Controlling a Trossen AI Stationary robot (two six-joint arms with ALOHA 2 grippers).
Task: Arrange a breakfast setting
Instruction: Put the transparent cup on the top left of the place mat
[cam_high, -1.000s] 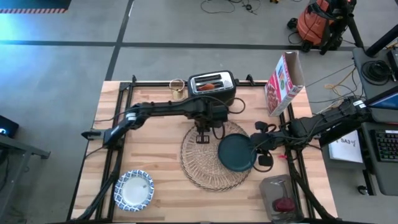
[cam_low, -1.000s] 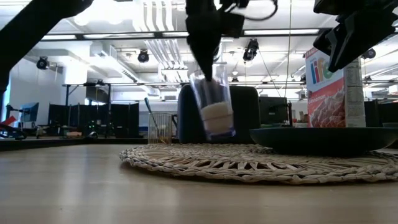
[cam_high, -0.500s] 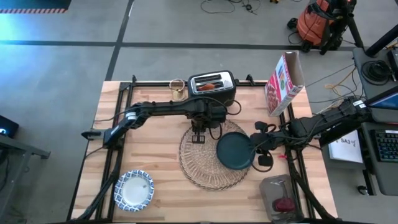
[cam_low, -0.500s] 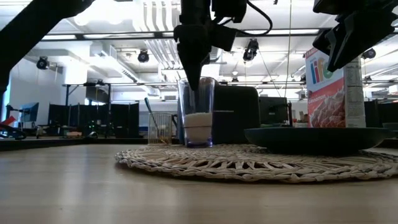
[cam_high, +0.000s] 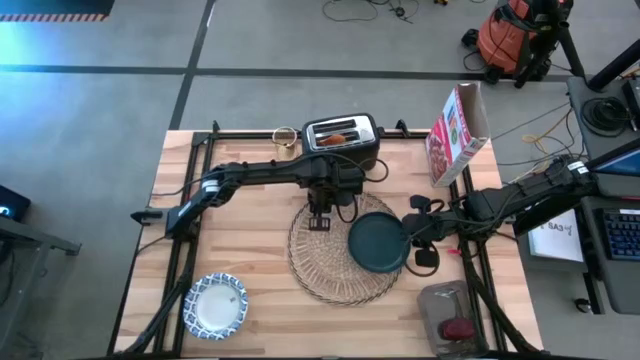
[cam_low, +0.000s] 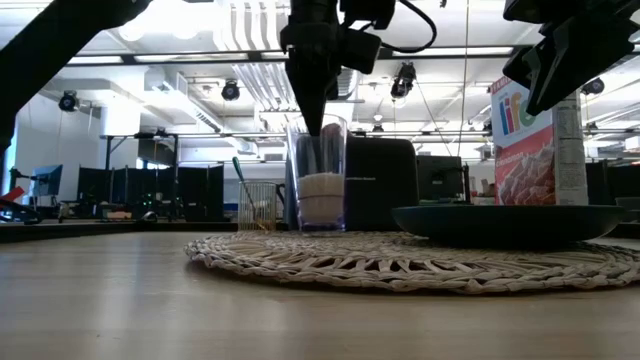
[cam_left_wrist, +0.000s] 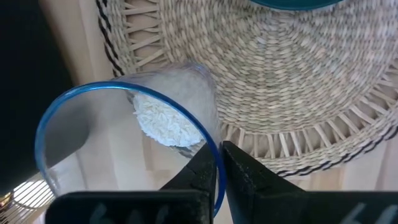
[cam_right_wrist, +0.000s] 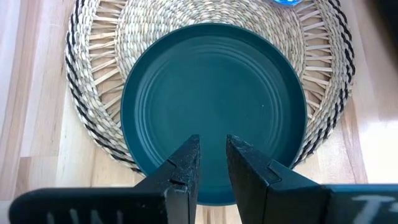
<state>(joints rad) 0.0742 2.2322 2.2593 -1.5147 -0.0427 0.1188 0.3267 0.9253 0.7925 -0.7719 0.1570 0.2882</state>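
Observation:
The round straw placemat (cam_high: 320, 265) lies mid-table with the dark teal plate (cam_high: 375, 245) on its right half. My left gripper (cam_high: 320, 215) is shut on the small clear glass (cam_low: 322, 180), which holds something white and stands upright at the placemat's far left edge. My right gripper (cam_right_wrist: 213, 158) hovers above the plate's right rim, slightly open and empty. The blue-and-white bowl (cam_high: 215, 305) sits on the table at the near left. A brown-orange piece (cam_high: 337, 138) sticks in the toaster's slot. My left gripper pinches the glass's rim (cam_left_wrist: 210, 138), one finger inside the glass and one outside. The fingers come from above, pointing down. The glass stands upright, its base at the placemat's fringe (cam_left_wrist: 186, 146).
A black toaster (cam_high: 340, 140) and a small jar (cam_high: 285, 140) stand at the far edge, close behind the glass. A cereal box (cam_high: 455, 135) stands at the far right. A clear container (cam_high: 455, 320) with something red sits at the near right.
My left gripper has gone a little to the left with the glass. The glass was tilted and clear of the placemat; it now stands upright at the placemat's far left edge, still held.

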